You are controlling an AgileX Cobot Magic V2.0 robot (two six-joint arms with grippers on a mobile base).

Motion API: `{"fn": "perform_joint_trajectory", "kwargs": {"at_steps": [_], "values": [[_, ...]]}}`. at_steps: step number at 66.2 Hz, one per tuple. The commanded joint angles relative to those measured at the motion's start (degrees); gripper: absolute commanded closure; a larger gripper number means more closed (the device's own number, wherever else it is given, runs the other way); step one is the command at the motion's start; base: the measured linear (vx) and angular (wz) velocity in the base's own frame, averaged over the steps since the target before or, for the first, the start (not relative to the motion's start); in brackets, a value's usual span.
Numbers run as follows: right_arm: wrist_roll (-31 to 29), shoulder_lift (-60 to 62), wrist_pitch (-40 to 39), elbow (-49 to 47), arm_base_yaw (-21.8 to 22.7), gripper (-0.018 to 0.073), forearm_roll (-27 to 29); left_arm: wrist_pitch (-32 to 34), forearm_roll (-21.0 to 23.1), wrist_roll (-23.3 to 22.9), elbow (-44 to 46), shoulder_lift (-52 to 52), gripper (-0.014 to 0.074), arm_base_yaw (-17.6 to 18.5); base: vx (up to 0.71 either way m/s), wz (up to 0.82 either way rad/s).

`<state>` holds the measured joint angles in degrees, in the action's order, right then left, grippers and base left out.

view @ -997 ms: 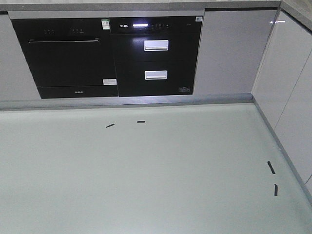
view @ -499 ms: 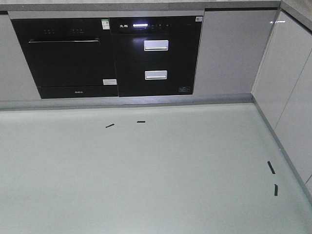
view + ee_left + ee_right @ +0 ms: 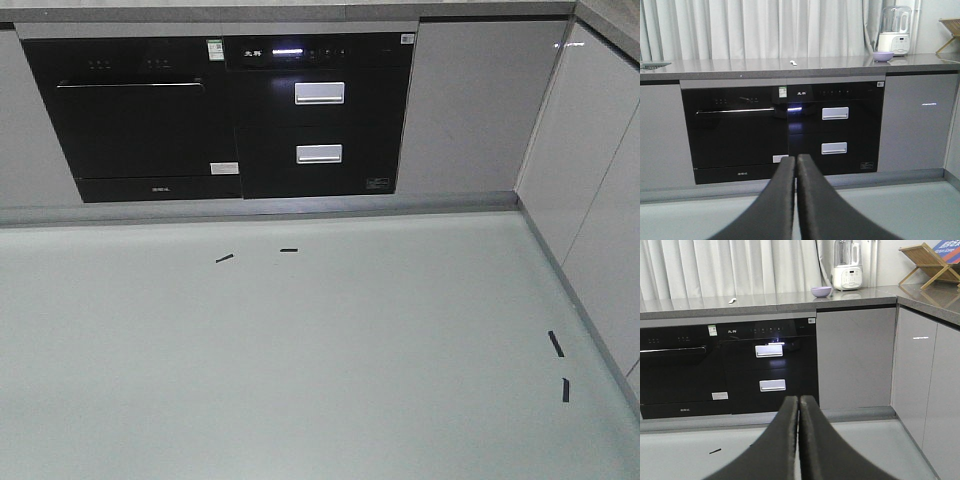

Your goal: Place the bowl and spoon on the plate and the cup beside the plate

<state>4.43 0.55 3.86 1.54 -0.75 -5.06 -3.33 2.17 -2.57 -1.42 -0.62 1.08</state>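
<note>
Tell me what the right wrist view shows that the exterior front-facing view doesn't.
Only the right wrist view: the top of the countertop carrying the bowl and spoon, a white-based blender, a wooden rack, curtains, and the shut right end effector. Only the front-facing view: two black tape marks by the side cabinets. Both: the black bar-handled appliance, the black drawer unit, the grey cabinet door and the pale floor.

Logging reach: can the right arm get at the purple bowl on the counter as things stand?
Probably not. The bowl sits far off on the countertop, with open floor between it and the shut right gripper; nothing blocks it.
</note>
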Motion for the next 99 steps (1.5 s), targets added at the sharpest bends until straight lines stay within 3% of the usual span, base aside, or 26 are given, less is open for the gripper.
{"fn": "perform_joint_trajectory", "kwargs": {"at_steps": [1, 99], "values": [[-0.5, -0.4, -4.4, 0.9, 0.3, 0.0564, -0.6, 3.9, 0.1, -0.4, -1.7, 0.3, 0.0602, 0.0, 0.02, -0.02], [-0.5, -0.4, -4.4, 0.9, 0.3, 0.0564, -0.6, 3.9, 0.1, -0.4, -1.7, 0.3, 0.0602, 0.0, 0.07, 0.01]]}}
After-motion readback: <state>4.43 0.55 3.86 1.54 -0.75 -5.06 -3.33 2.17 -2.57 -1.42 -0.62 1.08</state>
